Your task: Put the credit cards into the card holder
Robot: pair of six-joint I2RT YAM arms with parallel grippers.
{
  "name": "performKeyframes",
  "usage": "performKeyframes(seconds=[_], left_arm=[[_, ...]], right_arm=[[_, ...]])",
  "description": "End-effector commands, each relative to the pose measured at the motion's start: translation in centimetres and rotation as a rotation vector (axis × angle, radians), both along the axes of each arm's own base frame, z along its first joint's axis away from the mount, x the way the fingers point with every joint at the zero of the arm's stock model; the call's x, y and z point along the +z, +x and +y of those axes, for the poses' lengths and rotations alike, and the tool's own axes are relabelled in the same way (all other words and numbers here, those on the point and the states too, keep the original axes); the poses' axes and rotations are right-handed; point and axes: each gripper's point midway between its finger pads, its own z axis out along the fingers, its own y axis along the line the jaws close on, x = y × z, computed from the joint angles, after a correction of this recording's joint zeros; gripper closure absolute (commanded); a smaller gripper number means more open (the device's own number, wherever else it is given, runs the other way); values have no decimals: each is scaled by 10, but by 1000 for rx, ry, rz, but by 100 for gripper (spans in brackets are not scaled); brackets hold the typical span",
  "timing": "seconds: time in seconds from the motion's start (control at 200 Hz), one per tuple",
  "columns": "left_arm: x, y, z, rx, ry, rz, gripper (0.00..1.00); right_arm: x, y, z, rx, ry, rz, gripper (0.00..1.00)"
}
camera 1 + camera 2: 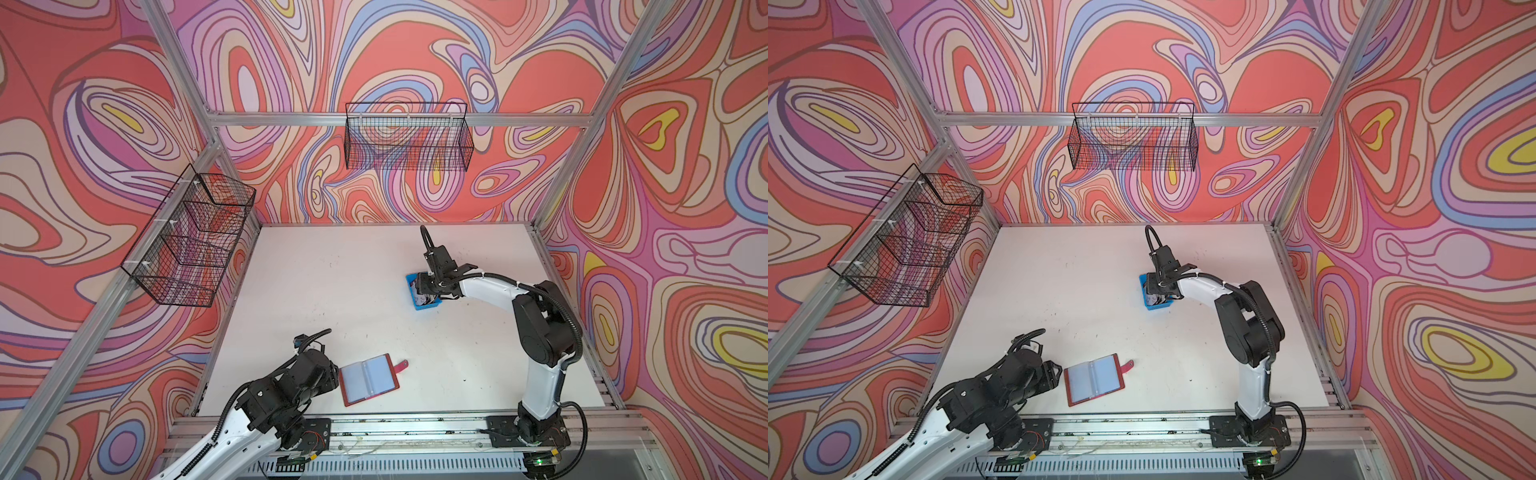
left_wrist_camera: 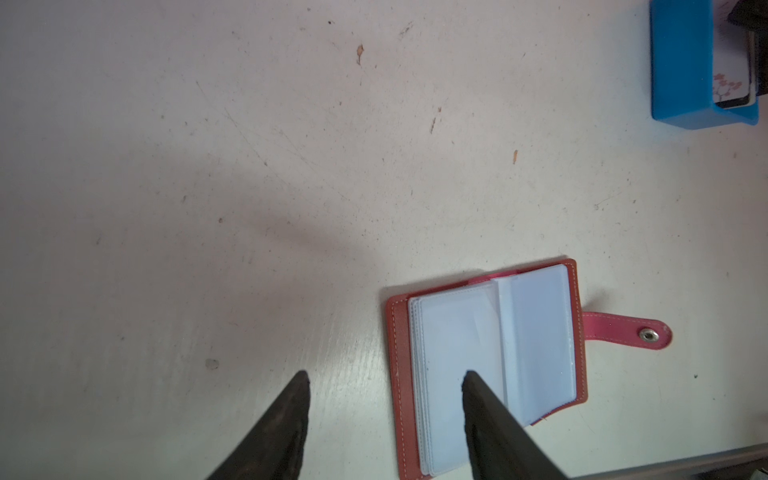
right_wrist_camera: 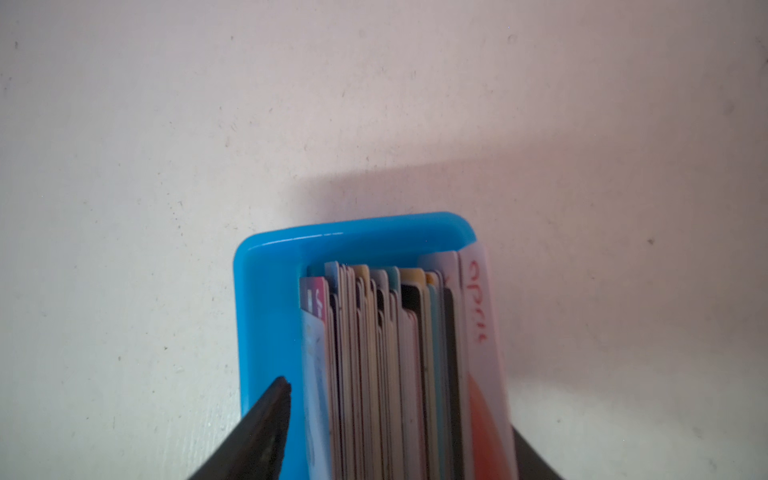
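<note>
The step in hand looks like the first pick. The right gripper [image 3: 399, 411] hangs over the blue tray [image 3: 266, 291], right of centre on the table [image 1: 332, 291]. Its jaws are spread wide, one at the tray's wall and one beyond the outermost card, pinching nothing. The cards [image 3: 374, 353] stand on edge, packed tight, their edges white, yellow, blue and dark, the outer one with red lettering. The next move likely calls for narrowing onto one card, since so wide a bite would take the whole stack. The holder [image 1: 369, 379] lies open and flat at the near edge, left of centre and well apart from the tray. It is red, with clear empty sleeves and its strap [image 2: 627, 330] pointing right. The left gripper [image 2: 386, 374] is spread too, one finger over the left page; whether it touches, I cannot tell.
</note>
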Motion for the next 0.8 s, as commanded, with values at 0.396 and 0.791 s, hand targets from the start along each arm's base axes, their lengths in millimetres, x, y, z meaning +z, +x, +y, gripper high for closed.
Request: performKeyframes(seconds=[0.396,0.791], left_arm=[[-5,-2,1,-7,7,5,39],[-4,-2,0,-7,4,4,40]], right_arm=[[20,-1,-11,-28,-5,-56,28],[22,-1,-8,-7,183,-32,29]])
